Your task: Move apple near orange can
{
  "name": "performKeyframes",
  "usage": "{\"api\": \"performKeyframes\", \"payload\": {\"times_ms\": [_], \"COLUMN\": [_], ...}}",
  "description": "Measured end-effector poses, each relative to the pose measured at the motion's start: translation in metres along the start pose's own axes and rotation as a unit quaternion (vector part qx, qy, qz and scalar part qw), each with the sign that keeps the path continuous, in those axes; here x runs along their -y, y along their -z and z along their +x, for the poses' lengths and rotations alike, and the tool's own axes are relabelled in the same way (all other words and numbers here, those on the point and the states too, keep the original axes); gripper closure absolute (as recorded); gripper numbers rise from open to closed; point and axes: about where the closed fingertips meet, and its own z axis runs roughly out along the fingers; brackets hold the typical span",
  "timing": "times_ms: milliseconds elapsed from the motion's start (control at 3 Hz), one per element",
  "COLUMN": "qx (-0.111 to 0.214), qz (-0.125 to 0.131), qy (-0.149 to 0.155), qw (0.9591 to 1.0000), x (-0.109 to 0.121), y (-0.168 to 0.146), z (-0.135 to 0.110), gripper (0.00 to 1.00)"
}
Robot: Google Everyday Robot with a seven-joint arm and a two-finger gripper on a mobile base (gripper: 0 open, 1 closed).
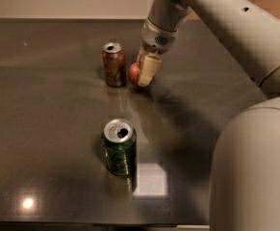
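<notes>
The orange can point(114, 64) stands upright at the back middle of the dark table point(43, 105). The red apple point(133, 73) is just right of it, a small gap apart, low at the table surface. My gripper point(144, 73) comes down from the upper right and is opening around the apple. Its cream near finger point(149, 70) covers the apple's right half; the other finger is hidden behind the apple.
A green can point(120, 148) with an opened silver top stands upright at the front middle, well in front of the apple. My arm and base point(255, 167) fill the right side. A wall runs along the table's far edge.
</notes>
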Motion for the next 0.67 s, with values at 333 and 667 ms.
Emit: {"api": "performKeyframes", "payload": {"times_ms": [333,667], "qx": [-0.003,-0.002], "qz": [-0.003,-0.005], "qy": [0.002,0.003], "qw": [1.0,1.0], "x": [0.0003,-0.0022], "y": [-0.0066,-0.0122], "z": [0.0002,0.0021], "gripper": [0.12,0.0]}}
